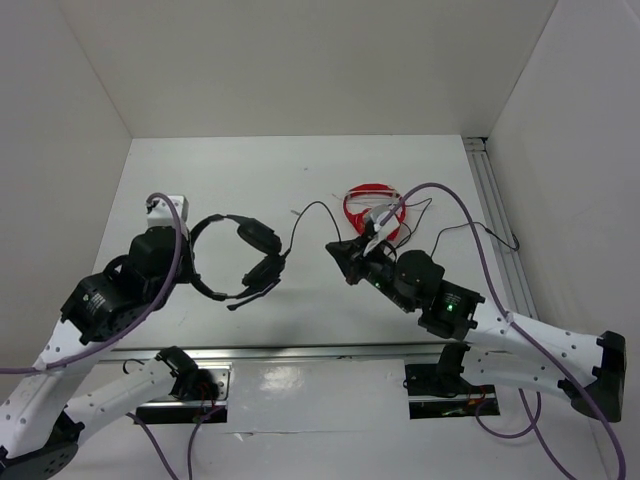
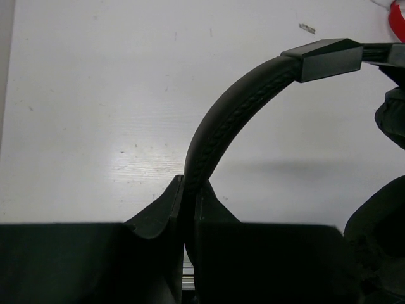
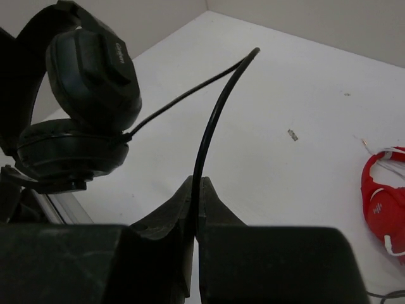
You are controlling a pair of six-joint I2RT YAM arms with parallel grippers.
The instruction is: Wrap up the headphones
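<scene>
The black headphones (image 1: 250, 258) sit left of the table's centre, earcups folded together. My left gripper (image 1: 190, 262) is shut on the headband; in the left wrist view the padded headband (image 2: 221, 120) rises from between the shut fingers of the left gripper (image 2: 190, 190), with the earcups (image 2: 383, 221) at the right edge. The thin black cable (image 1: 305, 212) loops from the earcups to my right gripper (image 1: 340, 252), which is shut on it. In the right wrist view the cable (image 3: 212, 120) runs up out of the right gripper (image 3: 197, 190), and the earcups (image 3: 95, 69) are upper left.
Red headphones (image 1: 375, 208) with a white cable lie just behind my right gripper, also in the right wrist view (image 3: 383, 202). A metal rail (image 1: 495, 210) runs along the right side and another (image 1: 300, 352) along the front. White walls enclose the table.
</scene>
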